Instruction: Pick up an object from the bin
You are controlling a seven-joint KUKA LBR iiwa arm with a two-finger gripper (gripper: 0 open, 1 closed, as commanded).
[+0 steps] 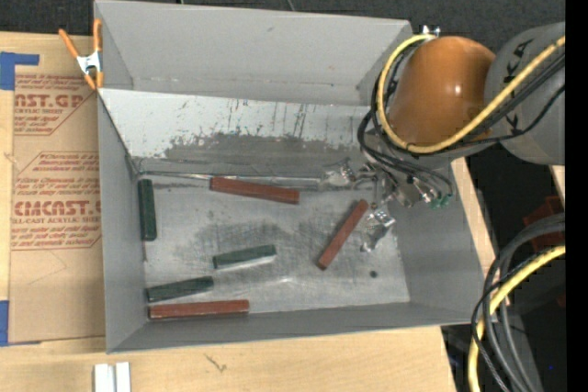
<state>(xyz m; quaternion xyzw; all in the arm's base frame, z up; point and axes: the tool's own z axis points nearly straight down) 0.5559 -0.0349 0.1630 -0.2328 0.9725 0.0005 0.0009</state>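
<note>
My gripper [378,223] hangs low at the right side of the bin, under the orange dome on the wrist. A red-brown stick [341,235] lies tilted on the floor right beside it, its upper end touching or nearly touching the gripper's metal tip. I cannot tell whether the stick is gripped. A second red-brown stick [254,189] lies flat along the back of the floor, to the gripper's left. A green stick [244,257] rests near the middle of the floor.
A dark green stick [147,208] stands along the left wall. Another dark green stick [179,289] and a red-brown stick [198,308] lie at the front left corner. The sloped right wall is close behind the gripper.
</note>
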